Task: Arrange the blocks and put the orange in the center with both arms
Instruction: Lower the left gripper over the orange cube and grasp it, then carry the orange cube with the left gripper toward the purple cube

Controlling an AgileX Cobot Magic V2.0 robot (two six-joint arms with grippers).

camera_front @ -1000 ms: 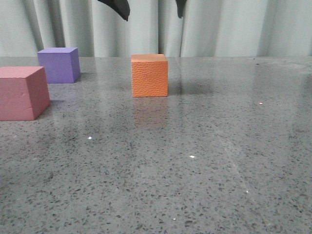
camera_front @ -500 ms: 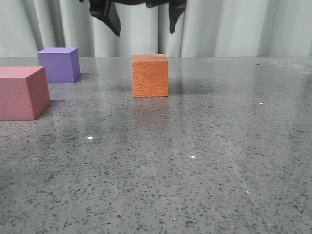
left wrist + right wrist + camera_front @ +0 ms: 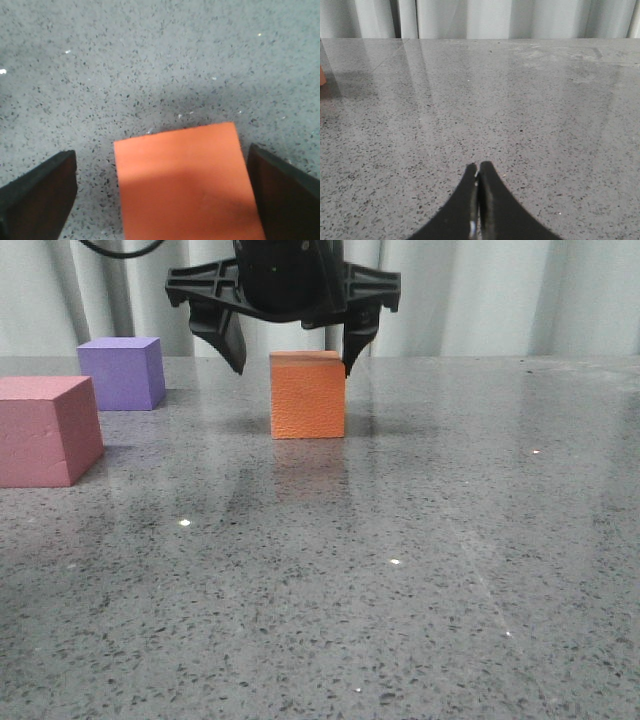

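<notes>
Here, your left gripper (image 3: 292,368) hangs over the orange cube (image 3: 307,396) with its jaws spread wide: a round black body, a flat ribbed crossbar, and two tapering fingers (image 3: 232,345) pointing down. In the front view one fingertip sits clear of the cube's left side, while the other sits at its upper right corner; you cannot tell from there whether it touches. The left wrist view shows the two dark, matte pads (image 3: 37,192) flanking the orange cube (image 3: 185,182), with bare stone between only the left pad and the cube's side, so nothing is gripped.

Your right gripper (image 3: 478,176) is pressed closed, its slim black fingertips meeting in a point low over the table (image 3: 530,110), holding nothing.

The orange cube stands flat on the table (image 3: 420,570) near the middle of the front view, directly beneath the left gripper. It is bright orange foam with a pebbled, grainy front face, crisp edges and a smooth paler top, and it casts a faint reflection on the glossy stone.

Off to the left you have the purple cube (image 3: 122,372), smooth-faced, and nearer the camera the larger pink cube (image 3: 45,430), dusty and matte, cut off by the frame edge. The tabletop is polished grey stone with dark speckles. Pale pleated curtains (image 3: 500,295) hang behind.
</notes>
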